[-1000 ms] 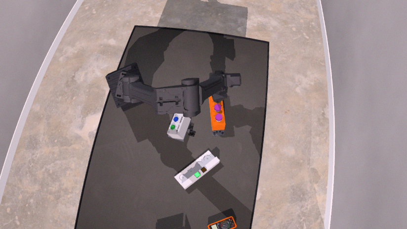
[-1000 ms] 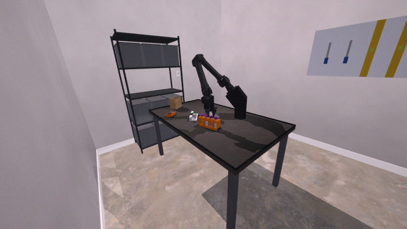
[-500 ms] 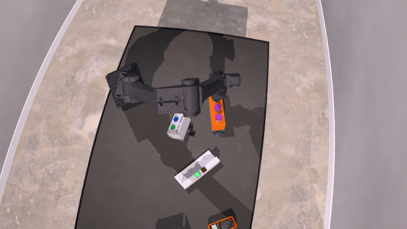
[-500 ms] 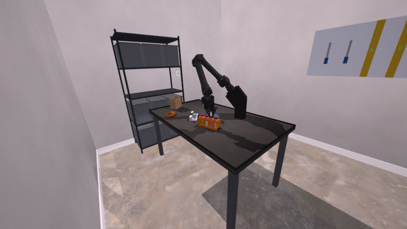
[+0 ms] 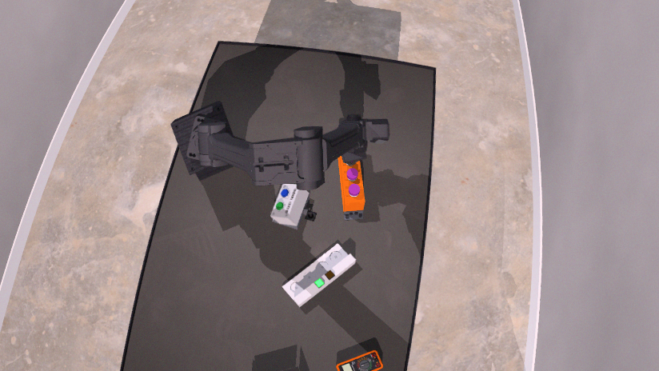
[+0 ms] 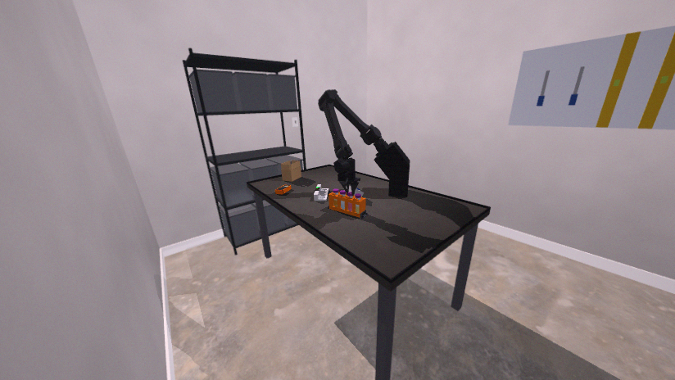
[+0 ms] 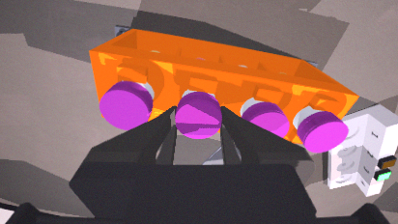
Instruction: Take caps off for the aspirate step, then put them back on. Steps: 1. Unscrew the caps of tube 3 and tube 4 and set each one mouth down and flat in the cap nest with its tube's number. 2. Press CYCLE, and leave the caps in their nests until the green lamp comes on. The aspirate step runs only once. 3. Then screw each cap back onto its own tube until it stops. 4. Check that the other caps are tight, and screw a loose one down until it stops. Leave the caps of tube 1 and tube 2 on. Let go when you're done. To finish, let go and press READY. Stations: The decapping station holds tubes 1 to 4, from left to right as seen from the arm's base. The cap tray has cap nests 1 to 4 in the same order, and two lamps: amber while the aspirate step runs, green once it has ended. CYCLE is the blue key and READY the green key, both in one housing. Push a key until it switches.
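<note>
Arm (image 5: 278, 161) (image 6: 336, 129) is arching downward, gripper (image 5: 351, 157) (image 6: 350, 189) (image 7: 198, 112) clasping tube 2's purple cap (image 6: 350, 193) (image 7: 198, 121); table edge (image 5: 429, 184) (image 6: 325, 237) is running well apart.

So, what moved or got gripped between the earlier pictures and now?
Nothing visibly moved. The gripper is at the station, now shut on tube 2's cap; the earlier views are too small to show when it closed. Key housing, cap tray and lit green lamp stayed.
</note>
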`<state>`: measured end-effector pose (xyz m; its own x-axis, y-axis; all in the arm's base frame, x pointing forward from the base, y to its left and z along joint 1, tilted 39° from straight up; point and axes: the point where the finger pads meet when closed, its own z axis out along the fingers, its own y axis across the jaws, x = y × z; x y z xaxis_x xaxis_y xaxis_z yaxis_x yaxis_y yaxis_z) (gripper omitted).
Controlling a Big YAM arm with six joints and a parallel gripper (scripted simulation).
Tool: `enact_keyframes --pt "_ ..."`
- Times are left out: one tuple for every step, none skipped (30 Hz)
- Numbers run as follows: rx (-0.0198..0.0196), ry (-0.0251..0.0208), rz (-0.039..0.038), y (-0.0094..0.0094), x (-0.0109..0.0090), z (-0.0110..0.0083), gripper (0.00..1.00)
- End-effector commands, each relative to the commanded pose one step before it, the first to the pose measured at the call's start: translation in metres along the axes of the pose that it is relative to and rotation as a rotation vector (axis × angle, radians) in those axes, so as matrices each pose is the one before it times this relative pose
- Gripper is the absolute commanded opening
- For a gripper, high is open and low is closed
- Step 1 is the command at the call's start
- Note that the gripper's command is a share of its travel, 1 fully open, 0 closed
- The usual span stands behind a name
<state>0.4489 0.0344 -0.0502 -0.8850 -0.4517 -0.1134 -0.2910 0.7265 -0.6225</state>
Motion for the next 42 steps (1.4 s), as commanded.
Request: enact_keyframes --pt "-0.00361 0.01215 0.09344 0.00344 0.00567 0.00938 0.00" --pt "0.00001 0.00003 0.02002 -0.00001 0.00001 0.00001 0.00" --pt "0.00001 0.00002 0.02002 -0.00001 0.00001 0.00001 0.00" --pt "0.00000 0.00000 0.00000 0.00000 0.00000 0.00000 0.00" --pt "0.00000 0.00000 0.00000 0.00000 0.00000 0.00000 0.00" --pt "0.00019 -0.00008 0.01995 0.00000 -0.00004 -0.00003 0.00" --pt "0.00003 0.00004 0.02002 -0.00002 0.00002 0.00001 0.00" --pt "0.00009 0.00003 0.02002 -0.00003 0.00001 0.00001 0.00" --pt "0.00009 0.00003 0.02001 -0.00003 0.00001 0.00001 0.00" --pt "0.00009 0.00002 0.02001 -0.00002 0.00001 0.00001 0.00" --pt "0.00010 0.00002 0.02001 -0.00002 0.00001 0.00001 0.00" --pt "0.00009 0.00001 0.02001 -0.00002 0.00001 0.00001 0.00" --pt "0.00014 0.00000 0.02001 -0.00003 0.00000 0.00001 0.00" --pt "0.00003 0.00003 0.02002 -0.00002 0.00001 0.00001 0.00" --pt "0.00002 0.00004 0.02002 -0.00002 0.00002 0.00002 0.00" --pt "0.00007 0.00003 0.02002 -0.00003 0.00001 0.00002 0.00" --pt "0.00013 0.00002 0.02002 -0.00004 0.00001 0.00001 0.00" --pt "-0.00011 -0.00075 0.02061 0.00001 -0.00056 -0.00008 0.00" --pt "0.00010 -0.00054 0.02042 -0.00002 -0.00038 -0.00005 0.00" --pt "0.00013 -0.00001 0.02001 -0.00003 0.00000 0.00001 0.00" --pt "0.00000 0.00000 0.00000 0.00000 0.00000 0.00000 0.00" --pt "0.00000 0.00000 0.00000 0.00000 0.00000 0.00000 0.00" --pt "0.00044 -0.00021 0.01994 -0.00003 -0.00005 -0.00004 0.00" --pt "0.00004 -0.00003 0.00868 0.00000 -0.00001 -0.00001 0.00" --pt "-0.00002 -0.00006 -0.00003 0.00003 -0.00002 -0.00002 0.00" --pt "-0.00001 -0.00005 -0.00003 0.00002 -0.00002 -0.00002 0.00" --pt "-0.00002 -0.00004 -0.00002 0.00002 -0.00001 -0.00002 0.00" --pt "-0.00001 -0.00003 -0.00002 0.00002 -0.00001 -0.00001 0.00" --pt "0.00005 -0.00004 -0.00002 0.00000 -0.00001 -0.00001 0.00" --pt "0.00001 -0.00003 -0.00001 0.00001 -0.00001 -0.00001 0.00" --pt "0.00004 -0.00003 -0.00001 0.00000 -0.00001 -0.00001 0.00" --pt "0.00000 -0.00002 -0.00001 0.00001 -0.00001 -0.00001 0.49" --pt "-0.00001 -0.00004 -0.00002 0.00002 -0.00001 -0.00001 0.49" --pt "-0.00015 -0.00023 -0.00031 0.00016 -0.00002 -0.00011 0.49" --pt "-0.00064 -0.00089 -0.00132 0.00065 -0.00002 -0.00042 0.49" --pt "-0.00001 -0.00003 -0.00002 0.00002 -0.00001 -0.00001 0.49" --pt "-0.00001 -0.00002 -0.00002 0.00001 -0.00001 -0.00001 0.49" --pt "0.00000 0.00000 0.00000 0.00000 0.00000 0.00000 0.49" --pt "0.00000 0.00000 0.00000 0.00000 0.00000 0.00000 0.49" --pt "-0.00002 -0.00005 -0.00003 0.00003 -0.00001 -0.00002 0.49" --pt "0.00000 -0.00001 -0.00001 0.00001 0.00000 0.00000 0.49" --pt "0.00000 -0.00001 -0.00001 0.00000 0.00000 0.00000 0.49"
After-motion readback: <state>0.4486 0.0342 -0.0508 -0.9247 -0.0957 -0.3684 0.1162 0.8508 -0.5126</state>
